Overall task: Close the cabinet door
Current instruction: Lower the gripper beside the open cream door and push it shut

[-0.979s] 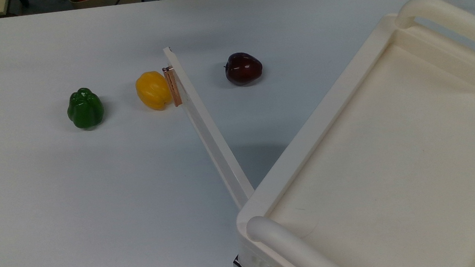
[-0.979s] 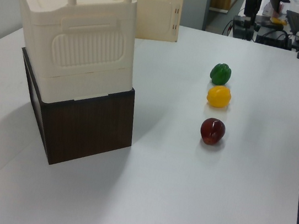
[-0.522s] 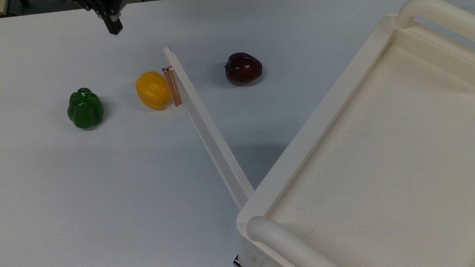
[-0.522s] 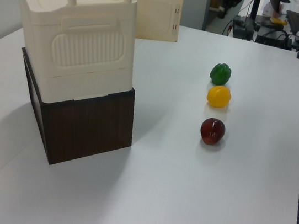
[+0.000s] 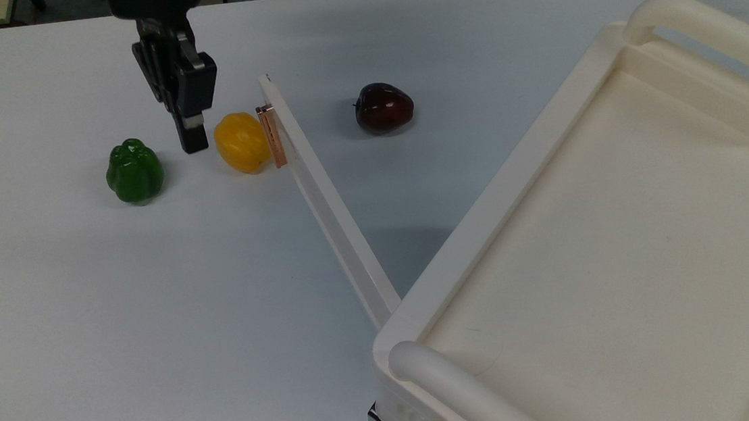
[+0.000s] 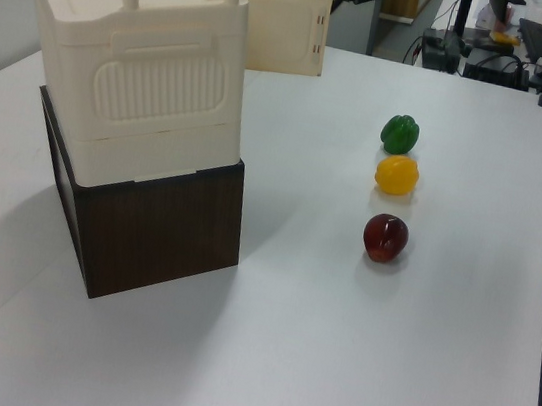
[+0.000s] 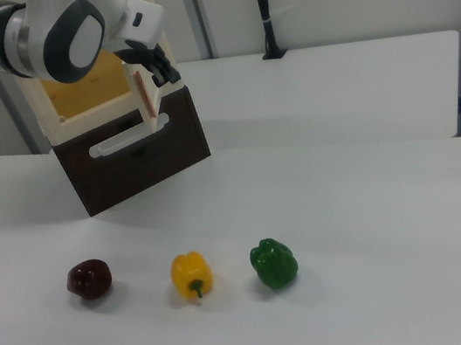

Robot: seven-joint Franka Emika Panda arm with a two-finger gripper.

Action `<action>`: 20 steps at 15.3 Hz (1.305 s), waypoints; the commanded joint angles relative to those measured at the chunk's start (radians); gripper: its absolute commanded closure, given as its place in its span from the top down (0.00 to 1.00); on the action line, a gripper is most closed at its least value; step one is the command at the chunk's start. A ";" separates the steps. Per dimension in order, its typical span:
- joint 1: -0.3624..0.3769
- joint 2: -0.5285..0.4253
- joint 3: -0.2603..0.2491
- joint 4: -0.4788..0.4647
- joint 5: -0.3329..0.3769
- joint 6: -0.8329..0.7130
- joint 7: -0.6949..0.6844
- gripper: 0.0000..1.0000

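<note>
The cabinet [image 5: 483,208] is a large cream-white unit with a tray-like top and tubular handles; I also see the cabinet [image 6: 139,63] in the left view. Its cabinet door [image 5: 327,208] stands swung open, edge-on in the top view, with a copper-brown bar handle [image 5: 272,137] near its free end. In the left view the door [image 6: 280,28] sticks out behind the unit. My black gripper [image 5: 191,142] hangs just off the handle side of the door's free end, apart from it. In the right view the gripper [image 7: 162,70] sits close beside the door's handle [image 7: 143,94].
A green pepper [image 5: 134,170], a yellow pepper [image 5: 241,142] and a dark red apple [image 5: 384,107] lie in a row on the white table; the yellow pepper appears right beside the door's handle. A dark brown box [image 6: 156,227] carries the cabinet.
My gripper has come in from the top view's upper edge and moved down toward the door's free end. The door, cabinet and fruit have stayed put.
</note>
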State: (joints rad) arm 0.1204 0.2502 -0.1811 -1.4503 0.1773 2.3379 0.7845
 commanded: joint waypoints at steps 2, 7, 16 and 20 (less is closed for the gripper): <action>0.047 0.041 0.011 0.031 0.015 0.078 0.113 0.03; 0.051 0.040 0.075 0.030 0.025 0.077 0.173 0.03; 0.113 0.055 0.184 0.031 0.024 0.081 0.240 0.05; 0.168 0.096 0.186 0.031 0.022 0.191 0.281 0.06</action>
State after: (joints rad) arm 0.2483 0.3042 0.0089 -1.4298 0.1853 2.4263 1.0271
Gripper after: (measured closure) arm 0.943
